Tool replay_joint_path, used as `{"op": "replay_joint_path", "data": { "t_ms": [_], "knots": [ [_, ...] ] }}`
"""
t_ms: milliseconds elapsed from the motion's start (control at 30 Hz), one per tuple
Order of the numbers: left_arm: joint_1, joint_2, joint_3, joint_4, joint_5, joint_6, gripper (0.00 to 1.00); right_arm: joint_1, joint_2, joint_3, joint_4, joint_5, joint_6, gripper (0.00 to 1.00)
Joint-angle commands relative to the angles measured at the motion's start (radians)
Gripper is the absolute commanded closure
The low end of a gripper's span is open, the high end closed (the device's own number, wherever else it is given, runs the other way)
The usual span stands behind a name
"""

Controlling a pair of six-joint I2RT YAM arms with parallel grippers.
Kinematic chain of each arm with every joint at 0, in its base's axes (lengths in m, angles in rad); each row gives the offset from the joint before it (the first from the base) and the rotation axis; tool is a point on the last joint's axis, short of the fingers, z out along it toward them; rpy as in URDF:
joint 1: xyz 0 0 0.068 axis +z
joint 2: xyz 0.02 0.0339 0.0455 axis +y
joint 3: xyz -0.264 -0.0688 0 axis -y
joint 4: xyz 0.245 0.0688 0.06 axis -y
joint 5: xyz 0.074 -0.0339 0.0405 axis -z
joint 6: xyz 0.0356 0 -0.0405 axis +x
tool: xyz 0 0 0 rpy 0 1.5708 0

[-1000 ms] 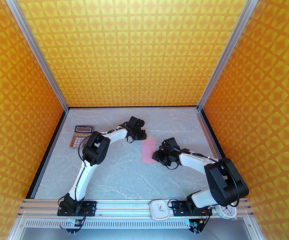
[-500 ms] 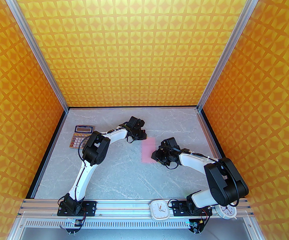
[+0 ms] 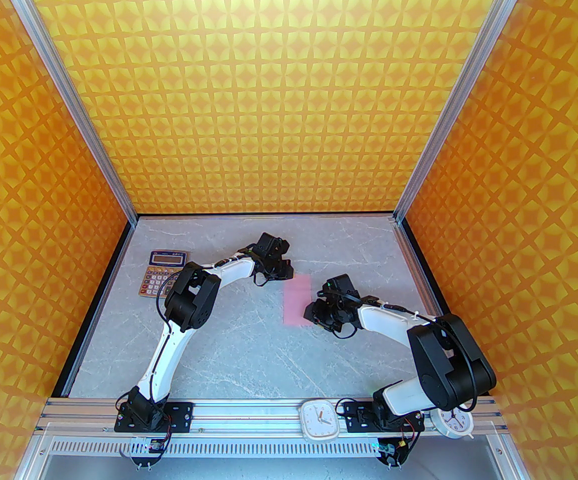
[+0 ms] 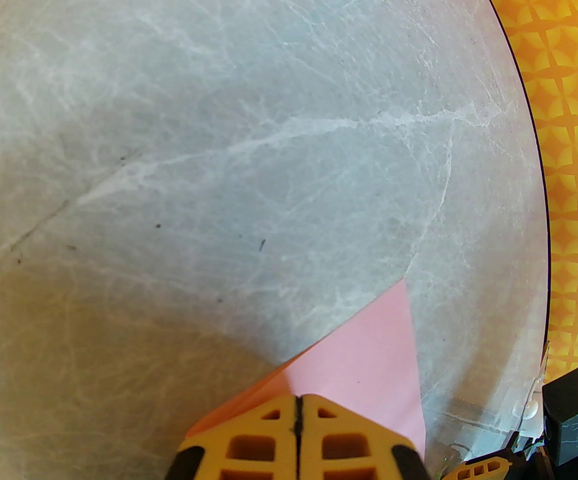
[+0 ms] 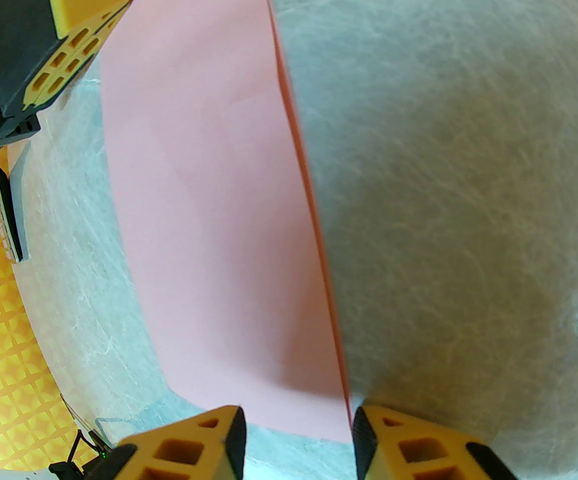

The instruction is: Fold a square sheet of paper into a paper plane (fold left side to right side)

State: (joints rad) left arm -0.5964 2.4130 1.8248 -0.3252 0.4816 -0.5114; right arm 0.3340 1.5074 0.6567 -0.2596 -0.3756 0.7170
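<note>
The square sheet of paper point(image 3: 296, 300) lies folded in half as a narrow pale-pink rectangle near the middle of the grey marble table point(image 3: 249, 353), between the two arms and well apart from the orange-keyed calculator point(image 3: 161, 274) at far left. The left gripper point(image 4: 299, 403), its yellow fingers pressed together, bears down on the sheet's far left corner. The right gripper point(image 5: 296, 433) hangs low over the near right corner with its fingers spread, and the paper's right edge runs into the gap between them.

We judge the half-fold to be laid over and the work now to be setting it. To do that well, the left arm's pin should hold firm so the sheet cannot skate on the smooth stone. The right fingers should first check that the right edges meet, then come down flat and sweep toward the crease without plucking at the corner, which could lift the top layer.

In the right wrist view the paper point(image 5: 209, 193) looks thin, matte and smooth, with faint shading across its upper face. A slim darker-orange sliver runs along its right edge, which we take for the lower layer peeking out; the two halves may be a touch out of line. It lies flat, with no corner curling that we can see.
</note>
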Motion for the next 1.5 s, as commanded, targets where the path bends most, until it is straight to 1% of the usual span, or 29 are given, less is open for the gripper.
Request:
{"op": "replay_joint_path", "data": {
  "t_ms": [0, 233, 400, 600, 767, 1200, 1300, 1400, 1467],
  "knots": [
    [-0.015, 0.017, -0.041, -0.052, -0.017, 0.007, 0.96, 0.021, 0.040, 0.022, 0.020, -0.014, -0.004, 0.59],
    [-0.015, 0.014, -0.045, -0.048, -0.017, 0.005, 0.96, 0.052, 0.053, 0.048, 0.026, -0.011, 0.009, 0.59],
    [-0.015, 0.011, -0.051, -0.045, -0.016, 0.005, 0.96, 0.054, 0.056, 0.052, 0.023, -0.008, 0.007, 0.59],
    [-0.015, 0.008, -0.059, -0.043, -0.017, 0.005, 0.96, 0.054, 0.009, 0.073, -0.009, 0.021, -0.004, 0.59],
    [-0.015, 0.009, -0.058, -0.042, -0.016, 0.004, 0.96, 0.054, -0.018, 0.091, -0.015, 0.018, -0.004, 0.60],
    [-0.016, 0.012, -0.054, -0.046, -0.016, 0.005, 0.96, 0.054, -0.026, 0.100, -0.026, 0.025, -0.007, 0.60],
    [-0.015, 0.014, -0.053, -0.047, -0.015, 0.006, 0.96, 0.054, -0.042, 0.096, 0.007, -0.016, -0.010, 0.63],
    [-0.017, 0.015, -0.049, -0.047, -0.014, 0.007, 0.96, 0.054, -0.054, 0.101, 0.039, -0.066, -0.014, 0.62],
    [-0.016, 0.018, -0.047, -0.049, -0.014, 0.007, 0.96, 0.054, -0.058, 0.105, 0.045, -0.075, -0.016, 0.62]
  ]
}}
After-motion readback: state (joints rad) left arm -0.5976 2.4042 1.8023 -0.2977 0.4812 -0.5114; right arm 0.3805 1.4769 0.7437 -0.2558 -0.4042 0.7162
